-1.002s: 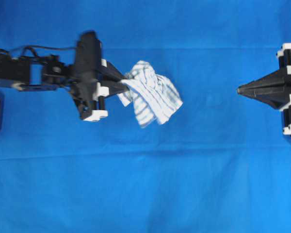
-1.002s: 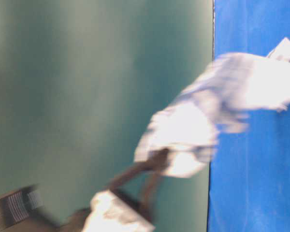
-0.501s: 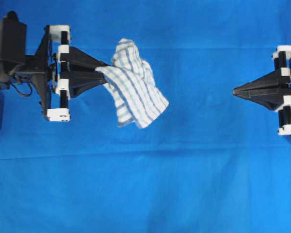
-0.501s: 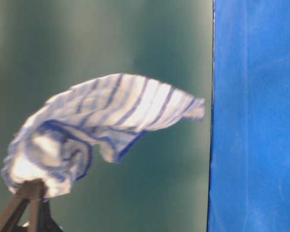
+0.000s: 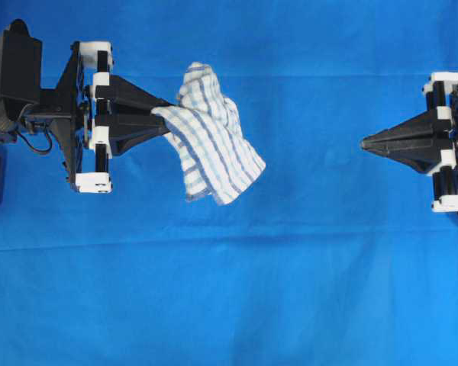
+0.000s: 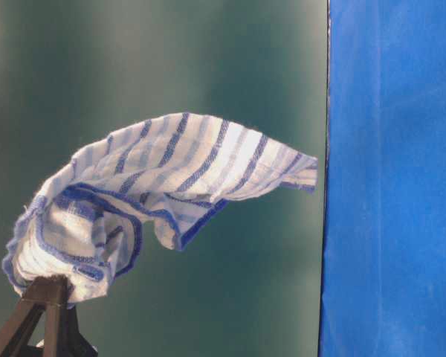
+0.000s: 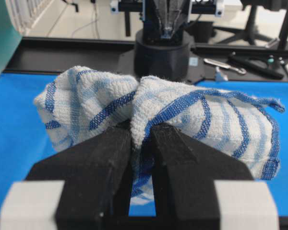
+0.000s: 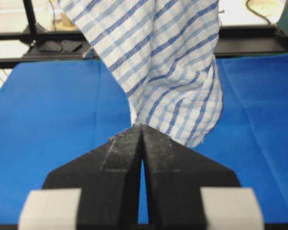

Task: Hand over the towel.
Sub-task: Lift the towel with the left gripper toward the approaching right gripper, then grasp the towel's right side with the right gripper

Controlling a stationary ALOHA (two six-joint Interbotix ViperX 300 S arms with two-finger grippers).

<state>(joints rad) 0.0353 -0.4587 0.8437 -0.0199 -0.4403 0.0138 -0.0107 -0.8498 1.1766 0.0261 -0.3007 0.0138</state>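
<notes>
So your left gripper [image 5: 166,120] has its fingers [image 7: 105,158] pinching a bunched corner of the towel [image 5: 214,137], and the rest of the cloth droops off to the right, up above the blue cloth [image 5: 290,290] on the worktop. Your right gripper [image 5: 364,142] sits well apart over at the right edge, fingers [image 8: 117,167] pressed together with nothing between them.

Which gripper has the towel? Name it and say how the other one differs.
The left gripper: its fingers are shut on the striped towel. The right gripper is shut too, but empty and well apart from it.
</notes>
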